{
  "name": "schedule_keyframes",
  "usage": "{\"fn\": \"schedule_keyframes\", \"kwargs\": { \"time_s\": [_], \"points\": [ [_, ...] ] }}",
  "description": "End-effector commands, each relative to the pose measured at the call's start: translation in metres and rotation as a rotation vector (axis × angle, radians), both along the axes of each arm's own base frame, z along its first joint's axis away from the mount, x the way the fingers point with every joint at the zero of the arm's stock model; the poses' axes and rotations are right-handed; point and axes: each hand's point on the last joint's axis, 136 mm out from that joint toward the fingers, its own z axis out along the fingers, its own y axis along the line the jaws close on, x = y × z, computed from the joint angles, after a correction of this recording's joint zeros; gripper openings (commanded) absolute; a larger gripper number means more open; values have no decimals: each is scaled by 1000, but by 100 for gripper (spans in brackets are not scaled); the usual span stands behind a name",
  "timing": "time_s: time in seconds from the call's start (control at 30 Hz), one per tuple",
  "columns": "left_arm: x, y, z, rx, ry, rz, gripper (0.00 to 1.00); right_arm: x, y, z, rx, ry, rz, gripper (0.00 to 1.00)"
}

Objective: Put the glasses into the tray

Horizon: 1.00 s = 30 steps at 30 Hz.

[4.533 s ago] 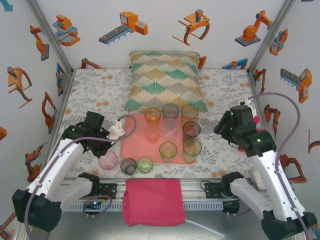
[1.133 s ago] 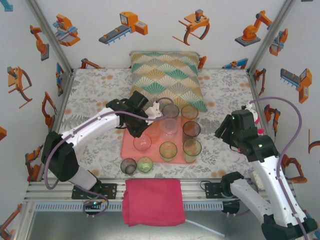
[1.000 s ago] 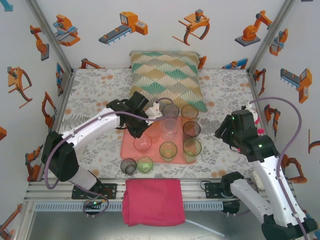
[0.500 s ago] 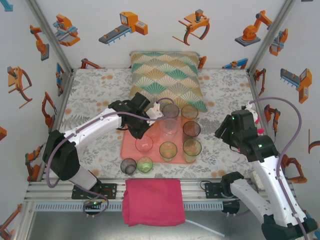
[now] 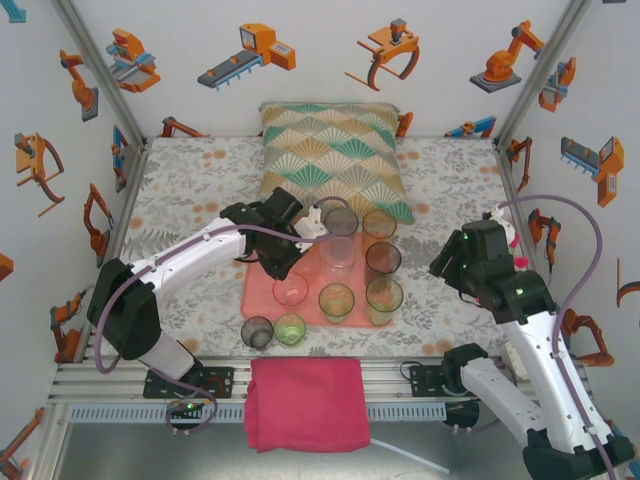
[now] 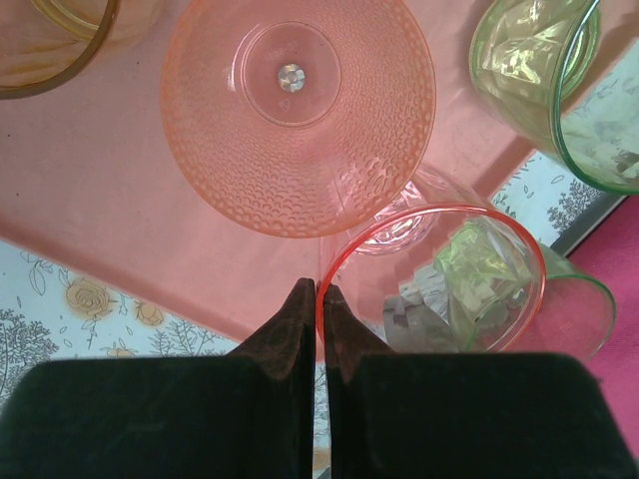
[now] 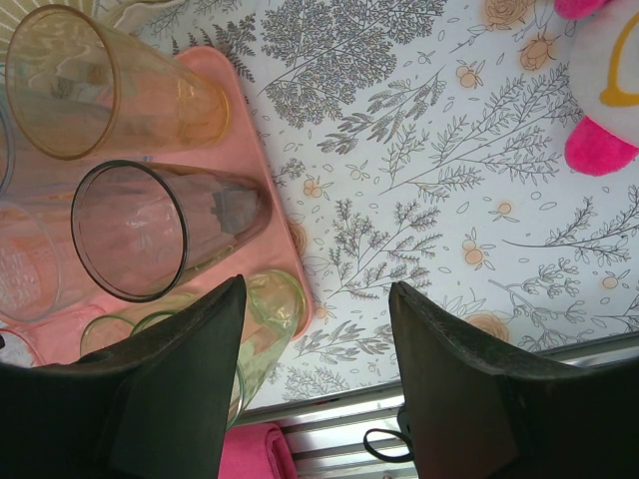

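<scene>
Over the near-left part of the tray, the left hand is pinched shut on the rim of a pink glass, one jaw inside and one outside. Whether its base rests on the tray cannot be told. Judgement: lower straight down until the base seats flat, clear of the neighbouring green glass, then release and lift vertically so the rim is not dragged. A smoky grey glass and a second green glass stand on the desk just beside the tray. The right hand hangs partly open, empty.
</scene>
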Motion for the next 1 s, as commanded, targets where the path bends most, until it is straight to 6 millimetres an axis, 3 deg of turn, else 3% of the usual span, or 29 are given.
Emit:
{"fn": "schedule_keyframes", "kwargs": {
  "time_s": [0.0, 0.97],
  "points": [
    [-6, -2, -6, -4, 35, 16, 11, -3, -5, -4, -5, 7, -25, 56],
    [-20, -13, -14, 1, 63, 3, 12, -7, -7, -7, -2, 5, -31, 56]
  ]
}}
